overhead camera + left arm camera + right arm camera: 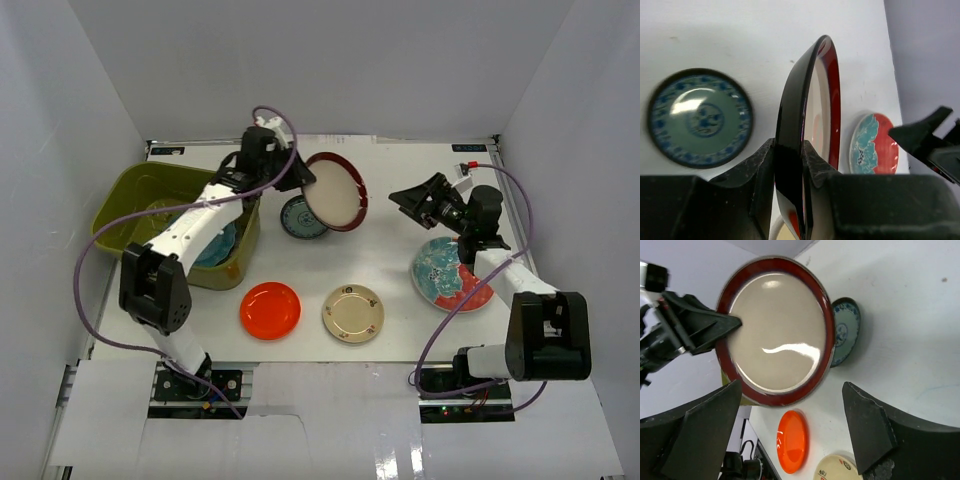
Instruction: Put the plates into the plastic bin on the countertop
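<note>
My left gripper is shut on the rim of the maroon-rimmed cream plate and holds it tilted on edge above the countertop, right of the olive plastic bin. In the left wrist view the plate stands edge-on, pinched in the left gripper. My right gripper is open, just clear of the plate's right side; in its own view the right gripper spreads wide, facing the plate. A teal plate lies in the bin.
A small teal patterned plate lies under the held plate. An orange-red plate and a cream-yellow plate sit near the front. A red-teal patterned plate lies under the right arm. White walls enclose the table.
</note>
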Robot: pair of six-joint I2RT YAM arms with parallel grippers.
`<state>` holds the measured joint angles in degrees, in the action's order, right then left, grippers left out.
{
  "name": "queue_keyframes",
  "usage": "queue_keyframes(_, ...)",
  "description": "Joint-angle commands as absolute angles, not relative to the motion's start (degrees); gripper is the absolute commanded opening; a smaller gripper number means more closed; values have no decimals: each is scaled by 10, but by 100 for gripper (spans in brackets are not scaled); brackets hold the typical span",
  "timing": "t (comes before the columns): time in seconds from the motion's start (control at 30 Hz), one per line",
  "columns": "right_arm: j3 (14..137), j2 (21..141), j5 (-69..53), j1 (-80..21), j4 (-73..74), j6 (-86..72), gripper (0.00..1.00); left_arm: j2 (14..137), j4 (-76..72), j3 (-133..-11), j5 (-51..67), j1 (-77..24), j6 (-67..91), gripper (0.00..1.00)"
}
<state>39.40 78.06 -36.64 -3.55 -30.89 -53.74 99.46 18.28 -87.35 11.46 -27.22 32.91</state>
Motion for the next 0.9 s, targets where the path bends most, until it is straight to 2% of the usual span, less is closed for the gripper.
queue_keyframes(0.0,402,732,-388,-43,-343,-521,88,846,152,-833,150,-134,373,0)
queue_keyframes(0.2,383,702,-379,-60,-321,-496,88,685,177,-778,181,6,405,0)
queue_keyframes(0.23,381,701,-378,-67,-321,-493,88,669,178,-757,185,56,410,0)
queue_keyframes(0.37,376,697,-371,-85,-302,-473,88,604,165,-690,207,147,449,0)
queue_keyframes(0.6,367,672,-349,-97,-249,-428,87,556,184,-574,89,180,442,0)
queue_keyframes(0.87,361,643,-330,-98,-214,-403,87,616,137,-526,92,189,433,0)
